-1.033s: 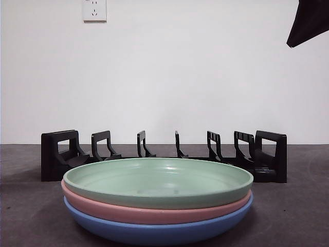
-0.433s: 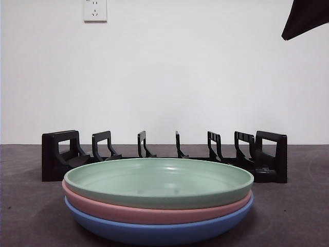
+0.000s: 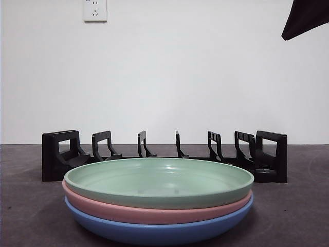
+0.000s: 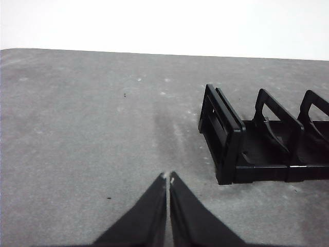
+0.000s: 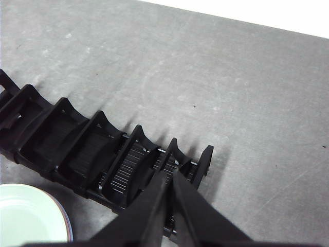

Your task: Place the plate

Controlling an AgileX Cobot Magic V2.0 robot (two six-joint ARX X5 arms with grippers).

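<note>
Three plates are stacked on the dark table in the front view: a green plate point(image 3: 159, 180) on top, a pink plate point(image 3: 154, 212) under it and a blue plate point(image 3: 159, 230) at the bottom. Behind them stands an empty black plate rack point(image 3: 164, 154). The rack also shows in the left wrist view point(image 4: 267, 146) and in the right wrist view point(image 5: 87, 149). My left gripper point(image 4: 168, 177) is shut and empty, hovering over bare table beside one end of the rack. My right gripper point(image 5: 168, 175) is shut and empty, above the other end of the rack. The green plate's edge point(image 5: 28, 213) shows in the right wrist view.
A white wall with a socket point(image 3: 95, 10) stands behind the table. A black arm tip point(image 3: 306, 18) shows at the top right corner of the front view. Bare grey table point(image 4: 77, 128) lies beside the rack.
The black arm tip at the top right of the front view has risen slightly and shifted a little left. The plates and rack have not moved.
</note>
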